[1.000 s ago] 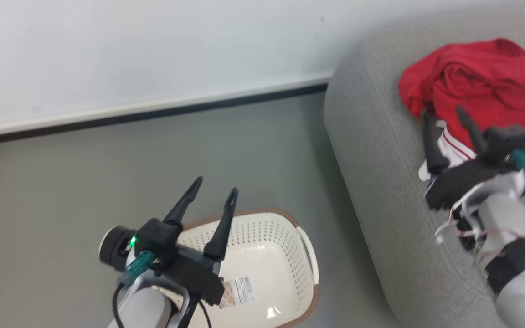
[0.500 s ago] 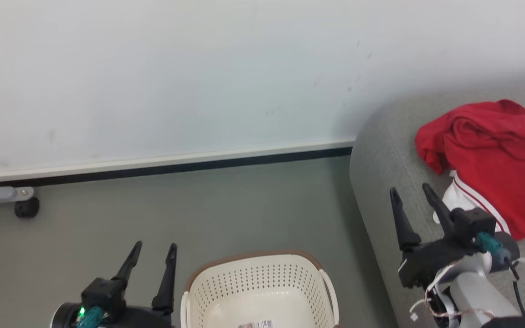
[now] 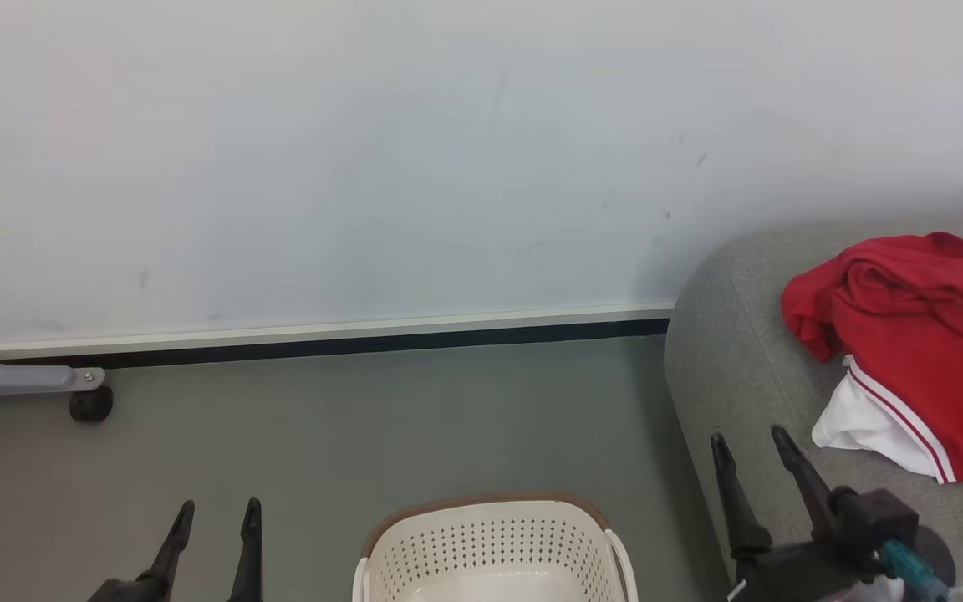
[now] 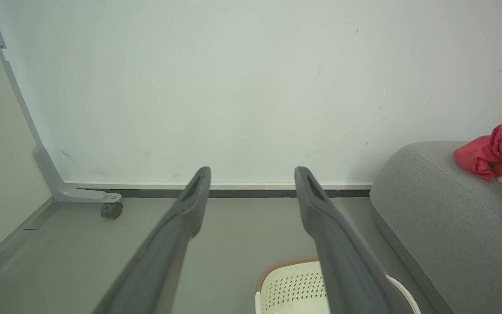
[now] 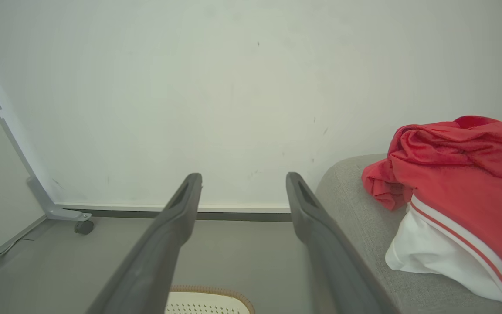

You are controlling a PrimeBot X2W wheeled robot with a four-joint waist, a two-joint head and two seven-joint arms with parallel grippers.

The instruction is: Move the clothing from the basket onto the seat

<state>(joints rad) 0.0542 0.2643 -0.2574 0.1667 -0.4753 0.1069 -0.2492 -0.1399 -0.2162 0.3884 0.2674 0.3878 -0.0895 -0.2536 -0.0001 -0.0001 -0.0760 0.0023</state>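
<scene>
Head view: red clothing [image 3: 908, 334] lies heaped on the sofa [image 3: 732, 368], well apart from the basket [image 3: 490, 543] on the floor. Left claw [image 3: 221, 506] and right claw [image 3: 746, 436] both gape wide, holding nothing. The transfer looks done; next, check that the basket's hidden bottom is bare

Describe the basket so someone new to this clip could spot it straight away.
Start at the large grey sofa on the right of the head view; on the floor just left of it, at the bottom edge, stands the basket. Cream-white plastic with rows of small holes and a brown rim band sets it apart.
</scene>
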